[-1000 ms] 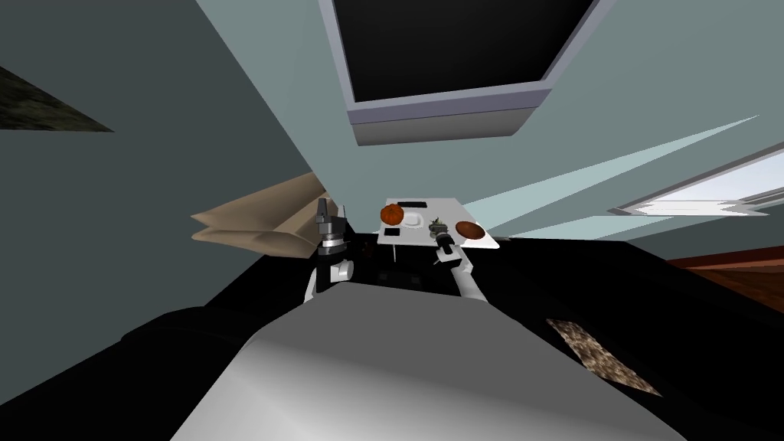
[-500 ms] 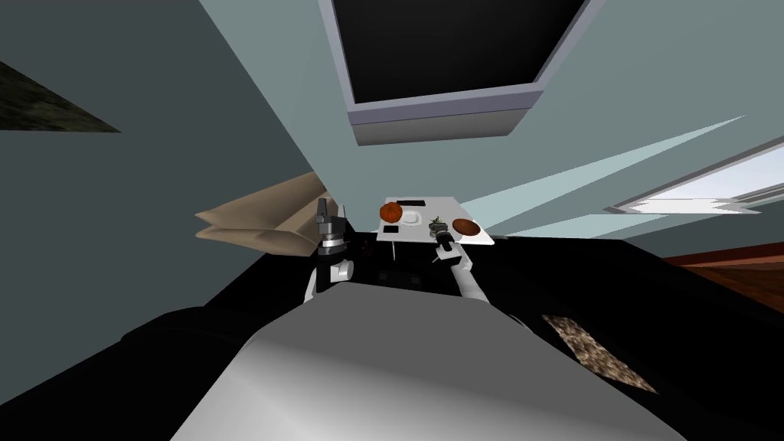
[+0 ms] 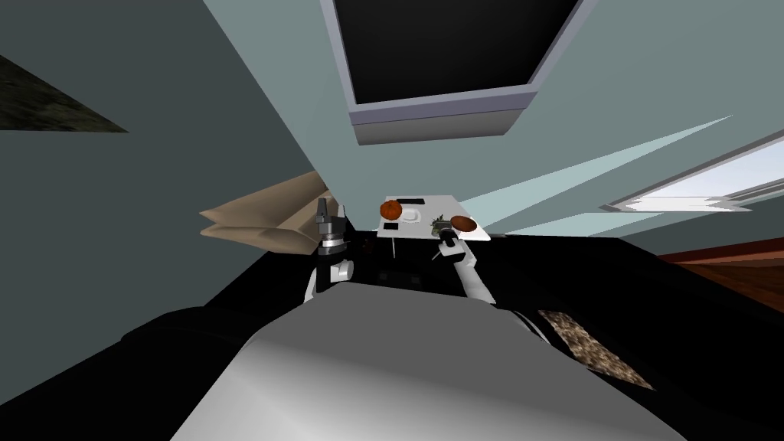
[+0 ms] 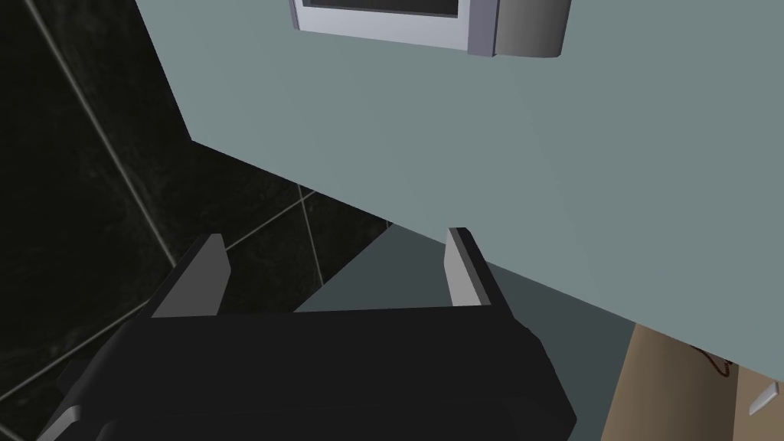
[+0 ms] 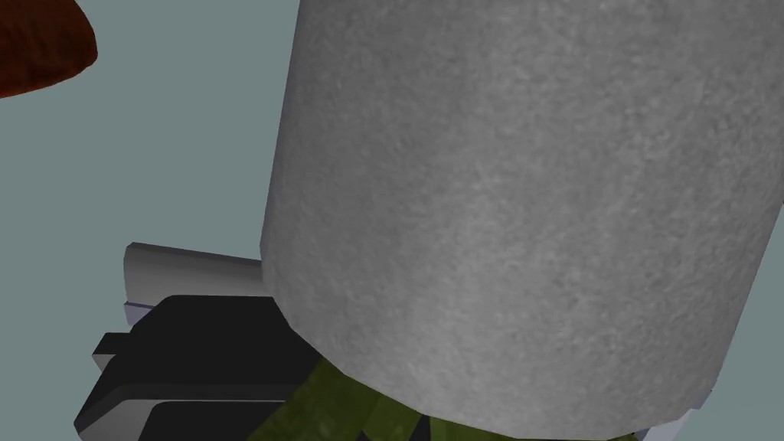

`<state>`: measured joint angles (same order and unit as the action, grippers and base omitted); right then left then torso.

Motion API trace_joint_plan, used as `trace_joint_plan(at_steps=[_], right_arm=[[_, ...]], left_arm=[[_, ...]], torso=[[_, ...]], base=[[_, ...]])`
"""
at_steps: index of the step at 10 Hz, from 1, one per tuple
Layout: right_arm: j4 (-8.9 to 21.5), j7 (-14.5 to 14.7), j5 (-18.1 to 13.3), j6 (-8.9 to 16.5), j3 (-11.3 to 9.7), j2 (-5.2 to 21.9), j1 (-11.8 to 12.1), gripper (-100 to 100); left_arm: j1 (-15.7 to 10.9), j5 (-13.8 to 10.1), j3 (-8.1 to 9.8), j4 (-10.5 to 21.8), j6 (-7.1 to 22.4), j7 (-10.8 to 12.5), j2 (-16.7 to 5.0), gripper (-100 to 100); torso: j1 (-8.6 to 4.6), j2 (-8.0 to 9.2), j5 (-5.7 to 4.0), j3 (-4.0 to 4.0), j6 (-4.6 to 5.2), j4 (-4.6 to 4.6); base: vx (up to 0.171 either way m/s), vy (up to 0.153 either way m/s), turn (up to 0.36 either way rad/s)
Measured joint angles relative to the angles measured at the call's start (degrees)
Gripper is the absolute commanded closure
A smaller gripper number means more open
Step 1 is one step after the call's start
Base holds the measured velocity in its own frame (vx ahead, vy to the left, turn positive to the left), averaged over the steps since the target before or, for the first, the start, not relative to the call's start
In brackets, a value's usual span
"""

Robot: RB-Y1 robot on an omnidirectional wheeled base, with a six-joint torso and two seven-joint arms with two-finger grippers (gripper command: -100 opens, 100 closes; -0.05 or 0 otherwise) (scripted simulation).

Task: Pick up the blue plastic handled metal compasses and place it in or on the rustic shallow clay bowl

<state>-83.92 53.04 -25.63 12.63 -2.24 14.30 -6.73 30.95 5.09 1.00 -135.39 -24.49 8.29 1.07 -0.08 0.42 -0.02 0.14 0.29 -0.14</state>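
Bowl [image 3: 464, 223] sits near — my right gripper [image 3: 443, 236] is clamped on a grey pot [image 5: 521, 199] — carrying that risks delivering the wrong thing.

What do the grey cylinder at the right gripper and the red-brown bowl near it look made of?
Grey speckled cylinder: likely concrete or stone, with a matte finish, judging by its fine grainy mottling and lack of shine. Red-brown shallow bowl: probably unglazed clay, since the surface is dull, rough and blotchy with no gloss.
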Motion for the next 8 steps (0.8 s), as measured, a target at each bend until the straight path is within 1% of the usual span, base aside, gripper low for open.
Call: trace_joint_plan(at_steps=[1,2,3,4,5,7,8], right_arm=[[0.0,-0.6,0.2,1.2,0.4,0.9,-0.6,100],[-0.8,-1.6,0.5,2.7,0.7,2.5,-0.4,100],[-0.7,-2.7,0.9,3.8,1.3,4.1,-0.9,100],[0.2,-4.1,0.5,4.6,2.3,5.4,-1.9,100],[-0.1,-5.4,0.8,6.1,2.7,7.2,-2.3,100],[-0.3,-7.5,0.9,7.9,3.7,9.8,-2.8,100],[-0.4,-8.5,0.4,8.6,4.3,10.4,-2.9,100]], left_arm=[[0.0,0.0,0.00,0.0,0.0,0.0,0.0,0],[0.0,0.0,0.00,0.0,0.0,0.0,0.0,0],[0.0,0.0,0.00,0.0,0.0,0.0,0.0,0],[0.0,0.0,0.00,0.0,0.0,0.0,0.0,0],[0.0,0.0,0.00,0.0,0.0,0.0,0.0,0],[0.0,0.0,0.00,0.0,0.0,0.0,0.0,0],[0.0,0.0,0.00,0.0,0.0,0.0,0.0,0]], torso=[[-0.02,-0.06,0.00,-0.03,0.00,0.00],[-0.06,-0.11,0.00,-0.05,0.06,-0.01],[-0.08,-0.18,-0.01,-0.09,0.04,-0.02],[-0.10,-0.25,-0.01,-0.13,0.07,-0.03],[-0.08,-0.27,0.00,-0.14,0.07,-0.02],[-0.08,-0.32,-0.02,-0.17,0.08,-0.04],[-0.09,-0.33,-0.05,-0.19,0.10,-0.07]], base=[[-0.021,-0.008,-0.015],[-0.010,-0.010,-0.018],[0.002,-0.011,-0.024],[0.013,-0.010,-0.025],[0.020,-0.010,-0.017],[0.021,-0.007,-0.010],[0.019,-0.003,-0.015]])
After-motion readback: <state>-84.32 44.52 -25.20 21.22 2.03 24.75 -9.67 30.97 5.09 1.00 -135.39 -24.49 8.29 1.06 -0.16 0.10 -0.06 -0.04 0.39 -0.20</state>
